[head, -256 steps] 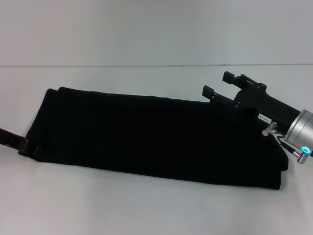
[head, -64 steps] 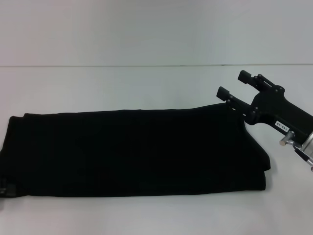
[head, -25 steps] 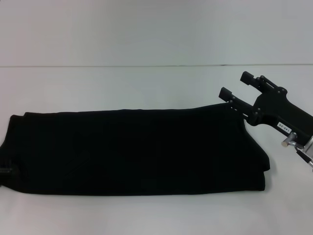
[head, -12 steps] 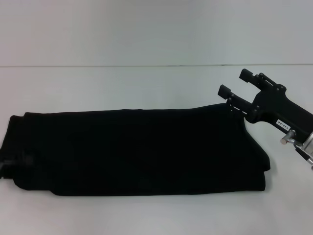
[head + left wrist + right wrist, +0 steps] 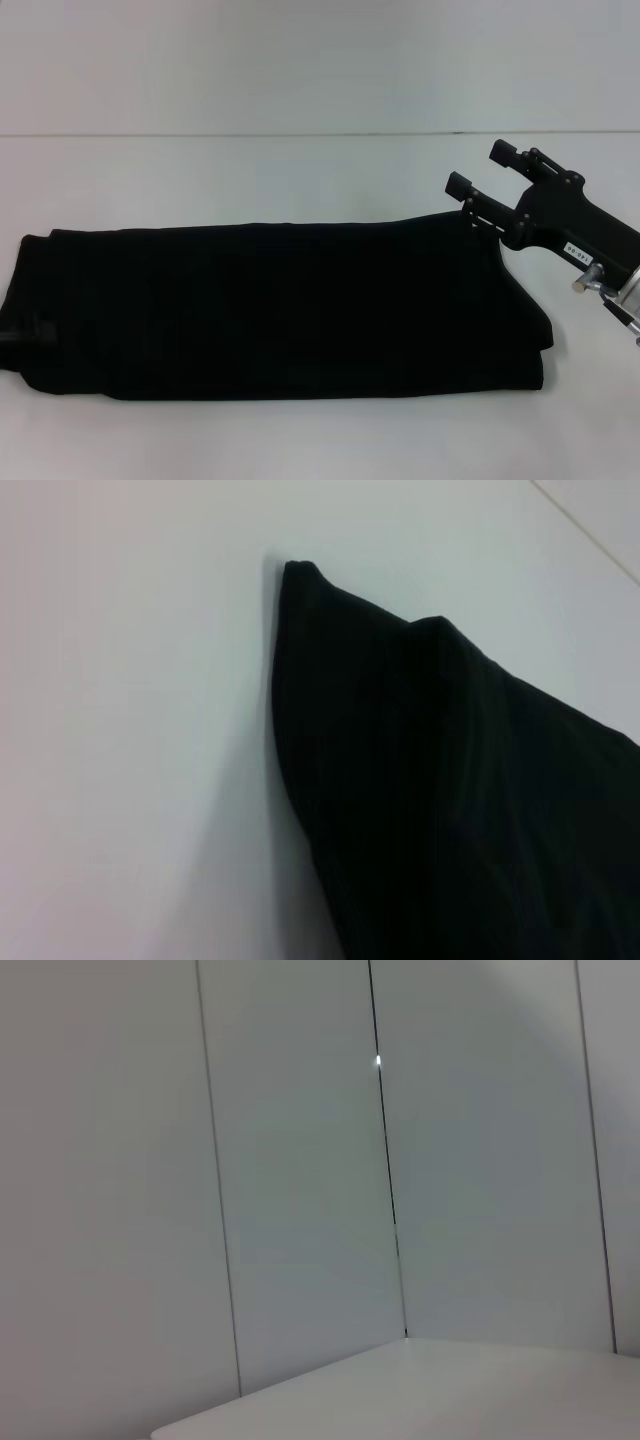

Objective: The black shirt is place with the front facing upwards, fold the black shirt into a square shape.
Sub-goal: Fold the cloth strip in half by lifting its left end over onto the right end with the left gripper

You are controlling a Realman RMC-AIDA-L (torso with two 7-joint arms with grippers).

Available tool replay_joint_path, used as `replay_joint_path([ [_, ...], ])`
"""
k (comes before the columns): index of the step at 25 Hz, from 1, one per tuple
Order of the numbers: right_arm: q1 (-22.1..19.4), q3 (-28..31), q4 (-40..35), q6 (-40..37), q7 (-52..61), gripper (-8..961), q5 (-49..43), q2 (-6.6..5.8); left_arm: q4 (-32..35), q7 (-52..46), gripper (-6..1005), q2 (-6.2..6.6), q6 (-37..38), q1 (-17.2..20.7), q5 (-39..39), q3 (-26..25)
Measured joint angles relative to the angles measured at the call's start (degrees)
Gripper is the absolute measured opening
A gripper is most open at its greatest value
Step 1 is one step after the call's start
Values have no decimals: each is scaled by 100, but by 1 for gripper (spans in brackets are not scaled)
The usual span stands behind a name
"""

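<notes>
The black shirt lies as a long folded band across the white table, its plain side up. In the left wrist view one end of the shirt fills the lower right of the frame, with a pointed corner on the table. My left gripper shows only as a dark shape low over the shirt's left end, hard to tell apart from the cloth. My right gripper hovers open just past the shirt's far right corner, holding nothing.
The white table runs back to a pale wall. The right wrist view shows only wall panels and a strip of the table's surface.
The left gripper has moved a little and is still over the shirt's left end. The right gripper has barely shifted and the shirt has kept its shape.
</notes>
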Motion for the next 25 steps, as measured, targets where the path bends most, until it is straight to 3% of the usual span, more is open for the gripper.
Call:
replay_joint_path([
  [5,0,0,0,2,17,825,0,0,-14,7,824,2,-77,-9,2,6],
  [13,-1,-9,2,-49,33,825,0,0,-18,94,727,-79,-284,-83,6,171],
  [25,-1,30,10,-37,39,826,-1,0,225,270,206,-85,-9,93,-74,95],
])
